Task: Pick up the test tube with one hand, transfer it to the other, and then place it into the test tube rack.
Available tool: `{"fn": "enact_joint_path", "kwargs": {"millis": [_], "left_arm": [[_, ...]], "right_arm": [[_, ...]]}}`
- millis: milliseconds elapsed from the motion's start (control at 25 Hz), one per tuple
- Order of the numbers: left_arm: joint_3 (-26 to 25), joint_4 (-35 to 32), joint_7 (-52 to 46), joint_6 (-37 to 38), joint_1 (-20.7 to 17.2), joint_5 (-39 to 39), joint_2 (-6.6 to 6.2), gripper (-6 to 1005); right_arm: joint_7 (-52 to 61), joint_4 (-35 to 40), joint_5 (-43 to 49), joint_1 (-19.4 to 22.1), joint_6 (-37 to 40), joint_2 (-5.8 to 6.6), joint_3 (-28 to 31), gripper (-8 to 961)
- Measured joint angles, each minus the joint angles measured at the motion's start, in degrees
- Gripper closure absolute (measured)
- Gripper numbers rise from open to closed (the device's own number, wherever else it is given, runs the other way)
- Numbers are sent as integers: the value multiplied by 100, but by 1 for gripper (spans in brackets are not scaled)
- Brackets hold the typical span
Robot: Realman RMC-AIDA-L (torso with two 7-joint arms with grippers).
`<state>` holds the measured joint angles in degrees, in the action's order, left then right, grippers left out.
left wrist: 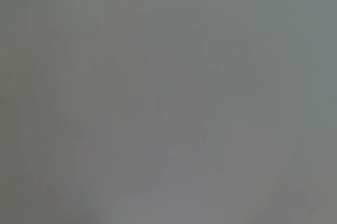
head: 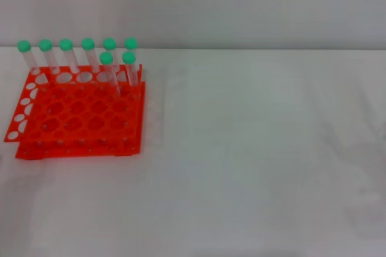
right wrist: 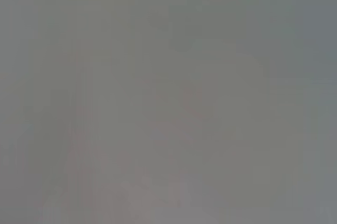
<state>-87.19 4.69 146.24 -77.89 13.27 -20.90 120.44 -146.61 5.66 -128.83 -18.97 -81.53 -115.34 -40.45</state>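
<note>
The orange-red test tube rack (head: 78, 115) stands on the white table at the left of the head view. Several clear test tubes with green caps stand upright in it: a row along its far edge, from one at the left (head: 25, 52) to one at the right (head: 131, 49), and two more (head: 107, 64) (head: 128, 63) just in front near the right corner. No tube lies loose on the table. Neither hand shows in the head view. Both wrist views show only a flat grey blur.
The white table (head: 259, 148) stretches to the right of the rack and in front of it. A pale grey wall (head: 241, 3) rises behind the table's far edge.
</note>
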Motion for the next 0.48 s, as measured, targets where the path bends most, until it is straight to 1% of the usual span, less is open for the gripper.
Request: {"fn": "enact_joint_path", "kwargs": {"millis": [40,160,480], "left_arm": [[0,-5,-23,-6,-5,-73,3,199],[8,-4,0,-21,27,-79,-2,189],[77,-40,124,36,277,-66,-33,164]], "right_arm": [[-10,-98,-15,-34,10,-4,82,133],[-69,-107,-9,-37,60,-5,86,133],[-218,-143,-10,-89,596,-6,88,132]]}}
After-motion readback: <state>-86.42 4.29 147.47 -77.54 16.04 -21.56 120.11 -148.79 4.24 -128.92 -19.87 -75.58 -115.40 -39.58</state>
